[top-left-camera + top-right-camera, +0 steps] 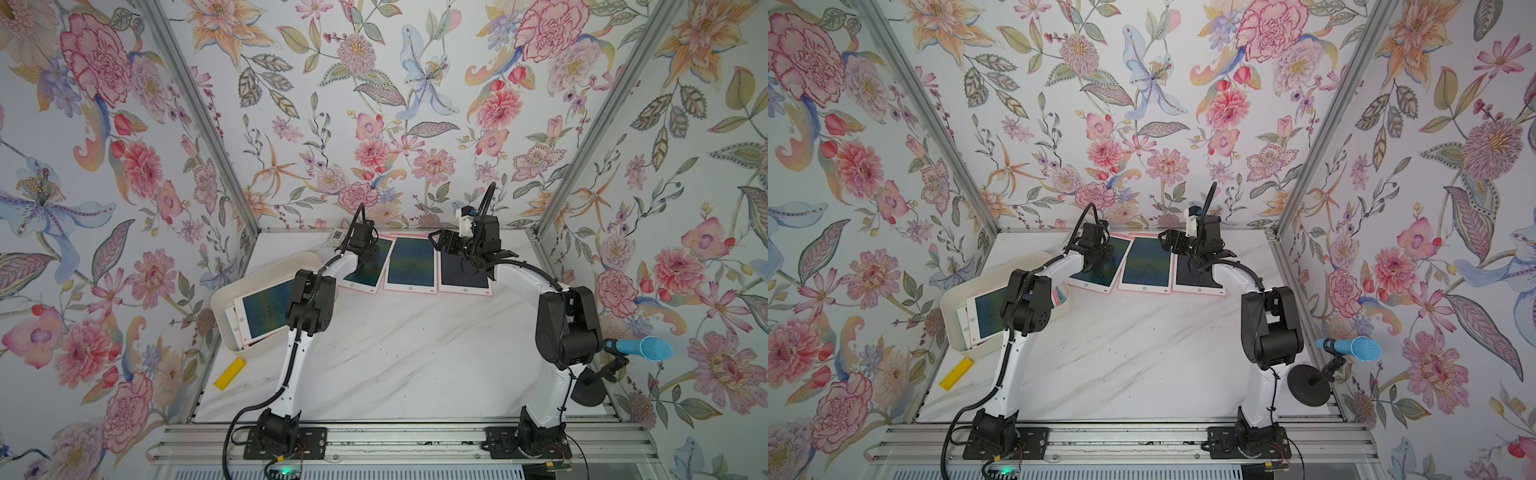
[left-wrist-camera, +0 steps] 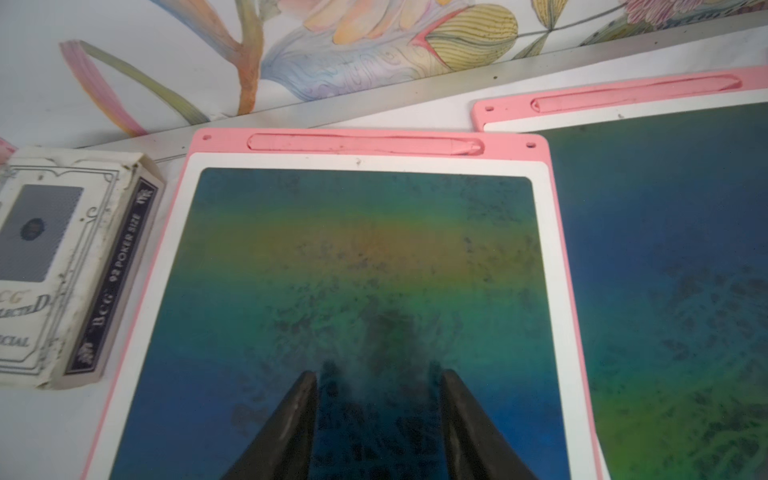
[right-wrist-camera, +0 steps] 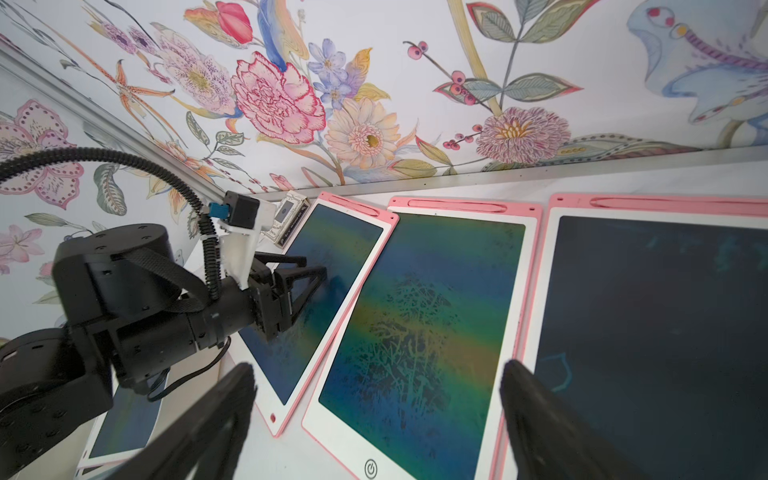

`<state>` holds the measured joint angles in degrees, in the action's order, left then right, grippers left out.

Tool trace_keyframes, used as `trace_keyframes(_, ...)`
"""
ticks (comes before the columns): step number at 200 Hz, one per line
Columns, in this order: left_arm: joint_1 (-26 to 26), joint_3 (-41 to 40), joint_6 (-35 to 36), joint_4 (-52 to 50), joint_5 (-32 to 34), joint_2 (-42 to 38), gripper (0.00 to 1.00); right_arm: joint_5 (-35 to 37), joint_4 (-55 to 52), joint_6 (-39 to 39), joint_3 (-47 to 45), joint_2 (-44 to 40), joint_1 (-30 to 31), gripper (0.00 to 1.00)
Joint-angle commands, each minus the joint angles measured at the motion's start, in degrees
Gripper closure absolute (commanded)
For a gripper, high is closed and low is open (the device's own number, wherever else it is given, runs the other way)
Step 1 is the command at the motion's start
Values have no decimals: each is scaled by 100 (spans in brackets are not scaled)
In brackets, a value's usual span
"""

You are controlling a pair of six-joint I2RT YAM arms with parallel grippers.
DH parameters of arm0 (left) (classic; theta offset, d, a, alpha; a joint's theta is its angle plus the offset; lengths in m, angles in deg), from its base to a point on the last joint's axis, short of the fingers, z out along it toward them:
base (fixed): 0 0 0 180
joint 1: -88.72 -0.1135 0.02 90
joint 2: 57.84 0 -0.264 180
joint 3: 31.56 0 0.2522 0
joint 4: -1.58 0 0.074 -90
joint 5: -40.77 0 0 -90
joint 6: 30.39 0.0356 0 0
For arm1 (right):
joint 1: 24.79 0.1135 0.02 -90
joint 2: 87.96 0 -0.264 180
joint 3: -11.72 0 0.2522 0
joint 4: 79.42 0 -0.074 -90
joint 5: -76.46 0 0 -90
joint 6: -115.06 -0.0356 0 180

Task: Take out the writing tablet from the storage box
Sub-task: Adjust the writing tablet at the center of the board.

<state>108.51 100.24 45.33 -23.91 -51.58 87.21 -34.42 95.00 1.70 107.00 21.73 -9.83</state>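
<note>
Cream-white plastic, the storage box (image 1: 257, 272) sits at the desk's (image 1: 415, 353) left edge, turned at an angle. The writing tablet (image 1: 262, 309) lies inside it, screen up, on top of another tablet whose white rim shows beneath. Nearer the front-left corner lies a yellow block (image 1: 229, 373). By the far edge a card deck (image 2: 62, 270) rests just beside a row of three pink-rimmed tablets. The left claw (image 2: 378, 374) hangs low over the left tablet (image 2: 365, 266), its jaws partly apart with nothing between them (whether the tips touch the screen I cannot tell). The middle tablet (image 1: 410, 262) shows a rainbow sheen. The right claw (image 3: 376, 365) is spread wide and empty above the middle tablet and the dark right tablet (image 1: 463, 272). A blue microphone (image 1: 642, 348) stands at the right edge
</note>
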Motion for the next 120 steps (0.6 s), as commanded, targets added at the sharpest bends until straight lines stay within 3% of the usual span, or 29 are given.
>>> trace_keyframes(1, 199, 255, 70, -20, -76, 64, 49, -136, 228, -55, -215, -87, 20, 7)
trace_keyframes(28, 252, 268, -39, 104, -144, 75, 49, -144, 244, -46, -331, -127, 16, 7)
trace_keyframes(93, 383, 1536, 9, -644, -48, 892, 48, -166, 385, -60, -615, -318, 6, 8)
trace_keyframes(120, 406, 1674, -22, -647, -73, 1059, 48, -169, 450, -60, -760, -426, -16, 8)
